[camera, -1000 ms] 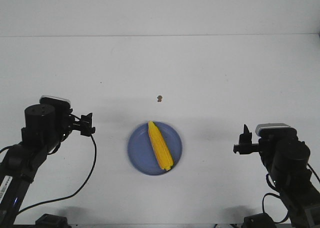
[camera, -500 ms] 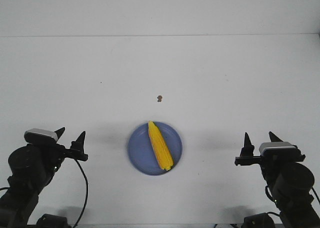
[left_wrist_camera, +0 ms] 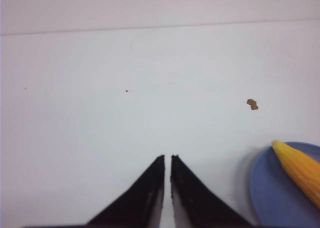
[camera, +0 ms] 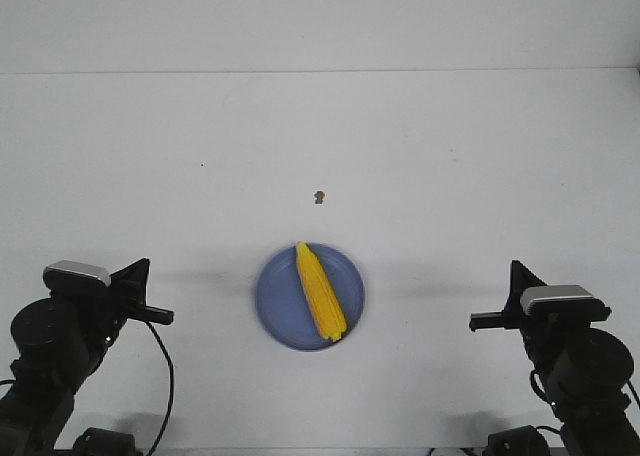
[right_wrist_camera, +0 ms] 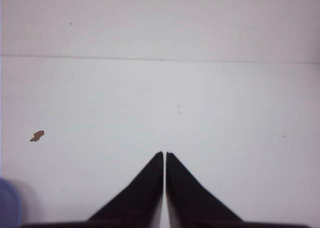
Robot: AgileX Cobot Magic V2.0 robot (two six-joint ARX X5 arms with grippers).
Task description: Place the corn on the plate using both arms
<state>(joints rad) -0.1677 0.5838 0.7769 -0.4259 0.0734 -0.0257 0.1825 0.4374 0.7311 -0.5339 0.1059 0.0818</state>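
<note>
The yellow corn lies across the round periwinkle-blue plate near the table's front middle, its tip pointing away from me. Both also show in the left wrist view: the corn on the plate. A sliver of the plate shows in the right wrist view. My left gripper sits far left of the plate, shut and empty; its jaws meet in the left wrist view. My right gripper sits far right of the plate, shut and empty, as in the right wrist view.
A small brown speck lies on the white table beyond the plate; it also shows in the left wrist view and the right wrist view. The table's far edge meets a white wall.
The left arm has drawn back toward the front left corner; the right has barely moved. Both grippers, open half a second ago, have closed. The corn and plate have not moved.
</note>
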